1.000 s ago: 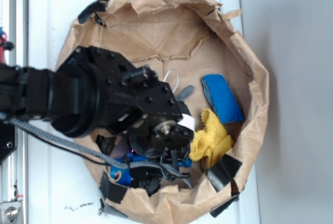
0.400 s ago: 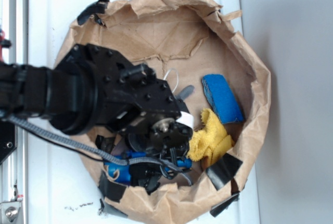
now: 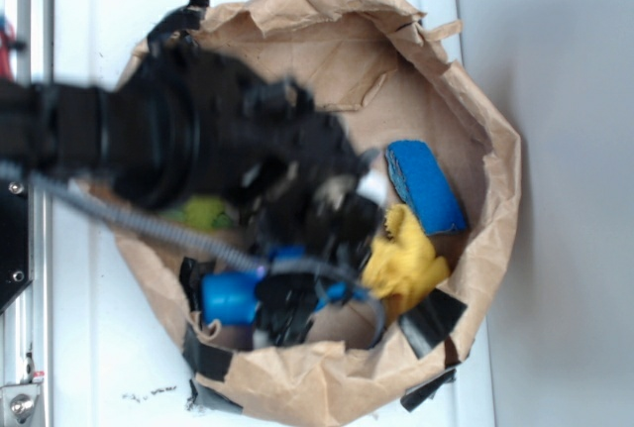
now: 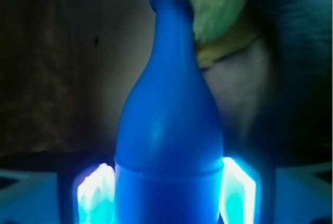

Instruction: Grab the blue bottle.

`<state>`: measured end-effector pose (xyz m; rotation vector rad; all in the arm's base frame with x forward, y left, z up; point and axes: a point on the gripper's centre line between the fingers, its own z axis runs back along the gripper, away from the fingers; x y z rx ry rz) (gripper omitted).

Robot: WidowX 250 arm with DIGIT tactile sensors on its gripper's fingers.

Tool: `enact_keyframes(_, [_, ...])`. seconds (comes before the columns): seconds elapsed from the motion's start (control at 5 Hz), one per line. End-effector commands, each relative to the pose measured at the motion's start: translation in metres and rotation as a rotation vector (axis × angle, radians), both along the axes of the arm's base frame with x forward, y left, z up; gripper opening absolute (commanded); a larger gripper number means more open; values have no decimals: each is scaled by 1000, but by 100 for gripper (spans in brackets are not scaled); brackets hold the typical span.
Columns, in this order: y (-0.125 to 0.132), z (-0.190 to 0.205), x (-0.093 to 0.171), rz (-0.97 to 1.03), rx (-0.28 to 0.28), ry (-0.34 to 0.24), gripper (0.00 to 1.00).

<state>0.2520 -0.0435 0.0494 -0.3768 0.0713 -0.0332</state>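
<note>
Lifted and swung up-left since a second ago, the arm (image 3: 149, 140) now blurs above the bag (image 3: 475, 110). Its fingers (image 4: 237, 190) flank the bottle (image 4: 169, 130), closed on its wide body. From the wrist, the bottle's long axis runs straight away, neck toward a yellow cloth (image 3: 401, 259).
</note>
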Motion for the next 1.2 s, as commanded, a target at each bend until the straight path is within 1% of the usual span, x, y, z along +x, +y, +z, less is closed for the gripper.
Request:
enact_keyframes(0.0, [40,86,1,69,-30,-172,0])
enact_keyframes(0.2, [54,112,-9,109,9,-208,0])
enact_keyframes(0.4, [61,128,-17,190,98,-227,0])
enact_keyframes(0.6, [60,136,-24,325,236,-230,0])
enact_keyframes(0.8, [57,137,-28,360,246,-220,0])
enact_keyframes(1.0, [55,136,-25,338,223,-192,0])
